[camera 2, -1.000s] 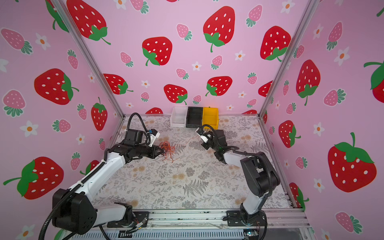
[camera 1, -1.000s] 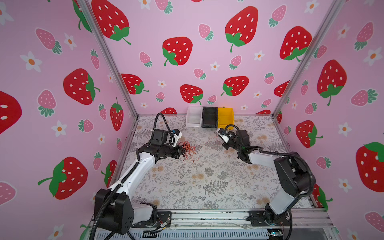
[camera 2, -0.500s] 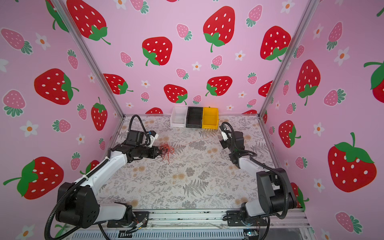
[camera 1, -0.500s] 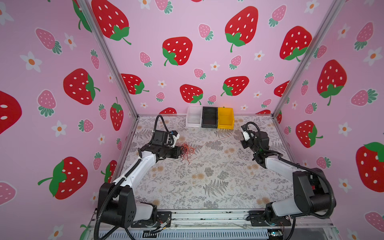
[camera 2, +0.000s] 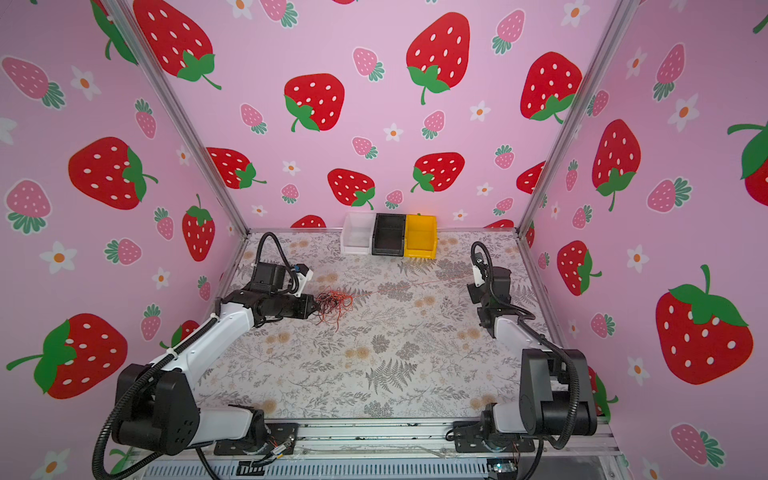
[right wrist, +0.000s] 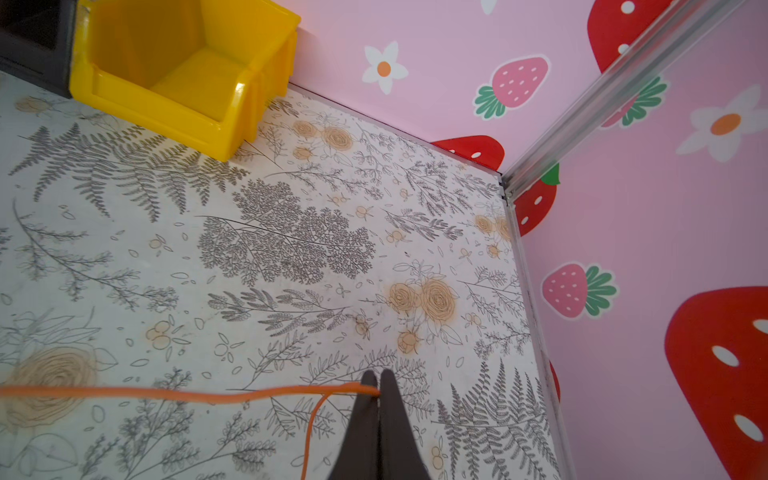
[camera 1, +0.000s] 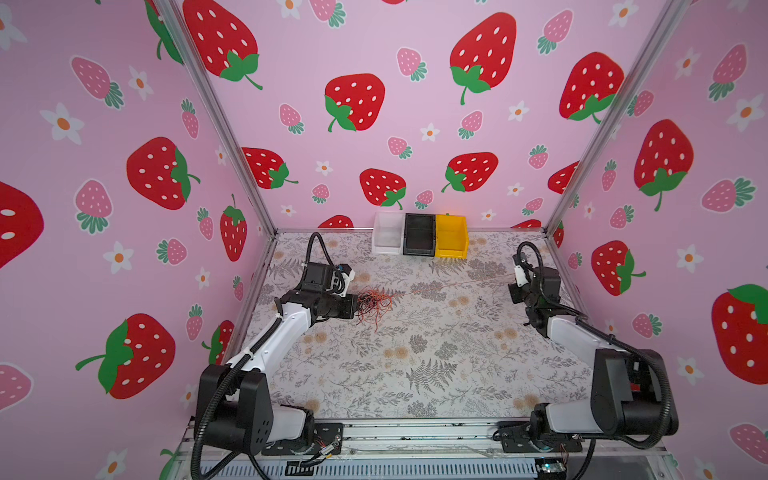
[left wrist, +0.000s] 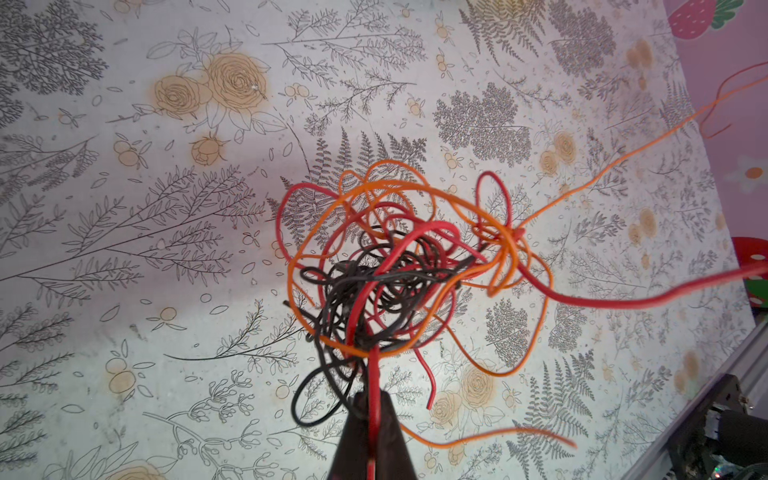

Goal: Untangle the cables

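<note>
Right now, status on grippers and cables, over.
Left gripper shut on tangle. Right gripper shut on orange strand, stretched across from tangle. Bins at back wall, not in the way.

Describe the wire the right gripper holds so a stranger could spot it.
Over the floral table, in front of the yellow bin, one orange wire runs from the tangle to the right gripper. It alone reaches that gripper, nearly straight; the rest curl in the clump.
</note>
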{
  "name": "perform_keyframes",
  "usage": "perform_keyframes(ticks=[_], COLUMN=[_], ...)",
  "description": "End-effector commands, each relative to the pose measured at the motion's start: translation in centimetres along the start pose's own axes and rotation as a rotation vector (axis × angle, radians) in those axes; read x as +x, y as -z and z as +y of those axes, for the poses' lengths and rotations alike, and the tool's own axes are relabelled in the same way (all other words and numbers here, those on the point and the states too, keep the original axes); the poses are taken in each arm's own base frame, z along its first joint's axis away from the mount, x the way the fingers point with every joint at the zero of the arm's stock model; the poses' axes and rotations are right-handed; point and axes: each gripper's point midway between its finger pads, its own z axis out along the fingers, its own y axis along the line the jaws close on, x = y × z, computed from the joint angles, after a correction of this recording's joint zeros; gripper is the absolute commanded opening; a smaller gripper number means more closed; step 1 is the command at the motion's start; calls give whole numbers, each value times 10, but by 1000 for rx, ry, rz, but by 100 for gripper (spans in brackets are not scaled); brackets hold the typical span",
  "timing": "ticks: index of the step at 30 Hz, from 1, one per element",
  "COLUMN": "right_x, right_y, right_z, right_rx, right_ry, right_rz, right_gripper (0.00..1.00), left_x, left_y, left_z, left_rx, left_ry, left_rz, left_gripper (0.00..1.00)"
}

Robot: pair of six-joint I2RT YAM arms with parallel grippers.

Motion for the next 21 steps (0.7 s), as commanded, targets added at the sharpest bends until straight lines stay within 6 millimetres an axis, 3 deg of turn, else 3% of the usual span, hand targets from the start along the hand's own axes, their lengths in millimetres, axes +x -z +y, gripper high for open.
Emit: perform_keyframes(ticks=[1, 5, 9, 16, 19, 21], right_x=[17, 26, 28, 44, 41, 41], right_y=[2, -2, -1, 1, 12, 16], right_z=[-17, -13, 21, 64, 97, 107], right_rx=[63, 44, -96, -185, -282, -302], right_ry=[-11, 25, 120, 334, 440, 467], right_rz=[74, 117, 93, 142, 64, 39], right_gripper=[0, 0, 0, 1, 7, 21], left_x=[9, 11, 10, 7, 8, 8], left_y=[-2, -4, -8, -16, -21, -22], left_z=[11, 10, 1, -11, -20, -25], left_rx=[-37, -24, 27, 70, 87, 95], left_ry=[0, 0, 1, -9, -34, -44], left_rz=[32, 43, 55, 74, 88, 92], left_gripper=[0, 0, 0, 0, 0, 0])
